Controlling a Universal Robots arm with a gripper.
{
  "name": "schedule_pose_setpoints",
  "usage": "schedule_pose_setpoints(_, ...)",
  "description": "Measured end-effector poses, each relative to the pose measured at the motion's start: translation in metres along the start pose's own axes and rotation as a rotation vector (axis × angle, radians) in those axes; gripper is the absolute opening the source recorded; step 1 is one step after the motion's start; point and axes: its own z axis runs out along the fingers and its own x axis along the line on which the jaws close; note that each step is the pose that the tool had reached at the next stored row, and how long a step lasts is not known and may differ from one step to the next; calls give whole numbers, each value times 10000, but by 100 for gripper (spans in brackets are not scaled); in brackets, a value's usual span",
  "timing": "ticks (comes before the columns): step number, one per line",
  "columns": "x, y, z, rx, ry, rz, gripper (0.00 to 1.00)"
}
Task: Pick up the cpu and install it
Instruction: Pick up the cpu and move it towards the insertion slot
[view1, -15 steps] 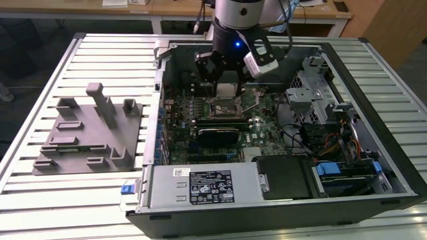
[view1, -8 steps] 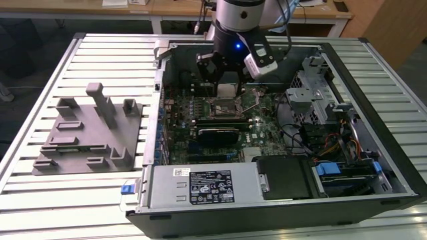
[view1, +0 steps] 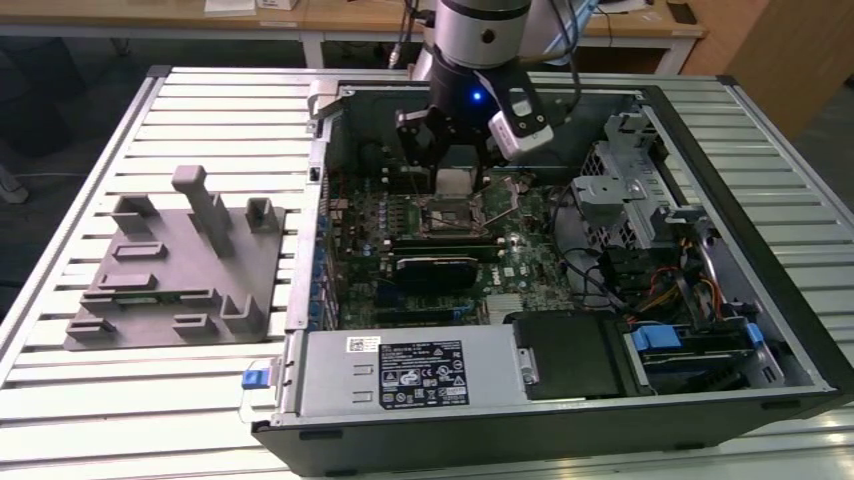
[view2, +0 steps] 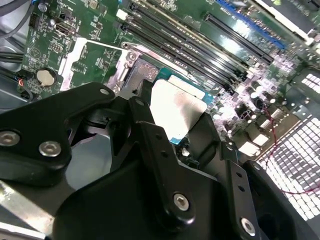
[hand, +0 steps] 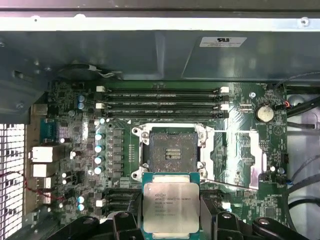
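The cpu (hand: 171, 202) is a thin square chip with a pale silver top, and my gripper (hand: 171, 222) is shut on it, a black finger (hand: 123, 221) on each side. It hangs a little above the motherboard, just short of the open, empty socket (hand: 170, 149). In the second wrist view the cpu (view2: 177, 107) shows between the black fingers (view2: 150, 131), over the socket frame (view2: 131, 59). In the exterior view my gripper (view1: 458, 182) holds the cpu (view1: 457, 180) inside the open computer case, just above the socket (view1: 454, 212).
The socket's metal load plate (hand: 235, 160) lies flipped open beside it. Memory slots (hand: 162, 102) run along its far side. A black module (view1: 434, 268), power supply (view1: 400, 375) and drive cage (view1: 641, 195) sit in the case. A grey fixture (view1: 174, 270) stands on the slatted table (view1: 80, 400).
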Motion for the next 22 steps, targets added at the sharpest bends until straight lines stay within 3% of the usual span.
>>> schedule_pose_setpoints(22, -53, 128, 194, 0, 27, 1, 54)
